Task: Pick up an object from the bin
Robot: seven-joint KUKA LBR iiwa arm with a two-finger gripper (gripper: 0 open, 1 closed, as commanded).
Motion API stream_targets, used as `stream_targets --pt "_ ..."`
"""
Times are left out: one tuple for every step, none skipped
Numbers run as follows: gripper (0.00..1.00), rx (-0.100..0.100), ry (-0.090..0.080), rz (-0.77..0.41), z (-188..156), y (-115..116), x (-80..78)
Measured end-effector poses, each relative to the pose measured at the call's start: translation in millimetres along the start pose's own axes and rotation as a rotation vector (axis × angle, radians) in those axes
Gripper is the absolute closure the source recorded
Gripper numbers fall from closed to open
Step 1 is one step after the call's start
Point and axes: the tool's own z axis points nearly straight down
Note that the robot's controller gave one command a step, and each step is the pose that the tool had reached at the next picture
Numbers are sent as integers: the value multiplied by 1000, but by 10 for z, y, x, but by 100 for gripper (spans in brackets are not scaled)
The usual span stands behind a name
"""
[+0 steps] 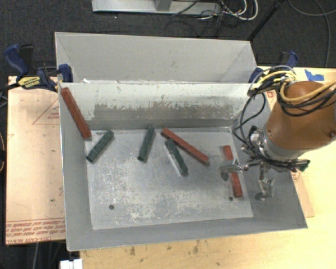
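You have the gripper (248,176) low in the right end of the bin (157,102), hanging under the arm's orange cover (302,119) with black and yellow cables (263,86) looping off the wrist. You cannot tell from this view whether the gripper is open or closed, and nothing can be seen held in it.

The thing nearest to it is a red-brown bar (236,185), lying flat on the bin floor near the right wall, just beside the gripper's left side. The bar's far end lies just behind a gripper finger that crosses it, toward the back wall.

Further left you will see a long red-brown bar (185,146) lying at a slant, with a dark green block (176,157) beside it and touching or nearly touching it. Two more dark green blocks (146,144) (99,145) lie apart toward the left. Another red-brown bar (75,114) leans along the left wall.

The bin floor is bare grey metal, scuffed and scratched pale across its middle, with a small dark speck (111,207) near the front left. The back wall rises in a smooth, lighter grey slope with a worn band along its foot.

Beyond the bin the room's floor (33,10) is dark, with a grey metal stand base (157,1) and a tangle of leads (229,4) behind it.
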Motion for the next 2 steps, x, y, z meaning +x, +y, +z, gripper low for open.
stream_targets --pt "100 -2 -2 -280 604 -130 106" --pt "100 -3 -2 -280 604 -131 107"
